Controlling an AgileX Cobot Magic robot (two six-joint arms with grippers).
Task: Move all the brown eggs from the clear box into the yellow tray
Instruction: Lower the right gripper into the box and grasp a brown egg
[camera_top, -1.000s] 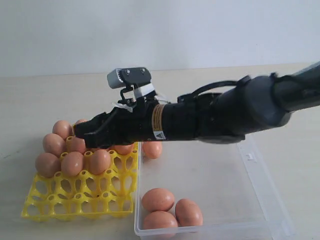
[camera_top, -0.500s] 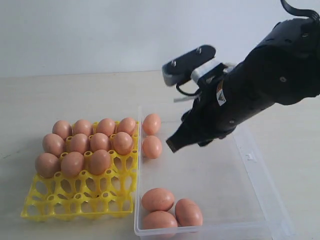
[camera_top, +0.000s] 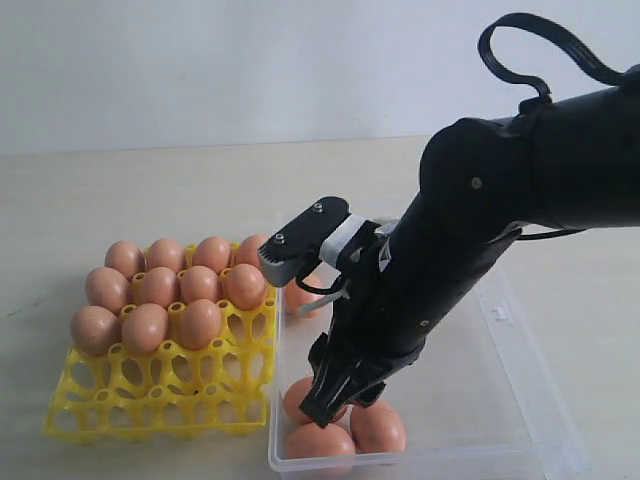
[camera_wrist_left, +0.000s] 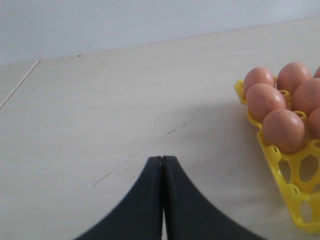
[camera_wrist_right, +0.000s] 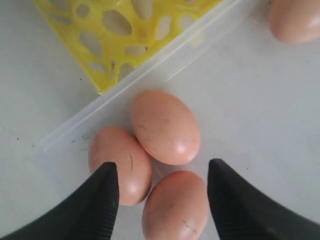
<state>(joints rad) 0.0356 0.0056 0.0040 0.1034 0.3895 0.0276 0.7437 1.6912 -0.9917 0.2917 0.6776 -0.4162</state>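
1. A pale tabletop (camera_top: 100, 190) under a plain grey wall carries the yellow tray (camera_top: 150, 405) on the near left. The clear box (camera_top: 480, 370) stands just beside it on the right.
2. Nearest, in the box's near-left corner, three brown eggs (camera_top: 320, 440) lie touching in a cluster. A second ago the right arm stretched across the tray's far-right cells, then it swung over the box. The right fingers (camera_top: 325, 395) have now dropped low over this cluster.
3. That reads as one delivery finished and the next pick beginning.
4. In the right wrist view those fingers (camera_wrist_right: 102, 200) stand spread wide and hold nothing. One egg (camera_wrist_right: 175, 207) lies between them. A second (camera_wrist_right: 120, 165) sits partly under one finger. The third (camera_wrist_right: 165, 127) lies just beyond the tips, touching both others, so closing here risks nudging the neighbours.
5. Farther back, eleven eggs fill the tray's far rows and its nearer cells are open. The left fingers (camera_wrist_left: 150, 200) are pressed together, empty, over bare tabletop beside the tray.
6. Farthest in the box, one egg (camera_top: 297, 298) shows by the left wall, partly behind the wrist camera (camera_top: 305, 240). Another egg lay just beyond it half a second ago and is now hidden. Five eggs probably remain to move.
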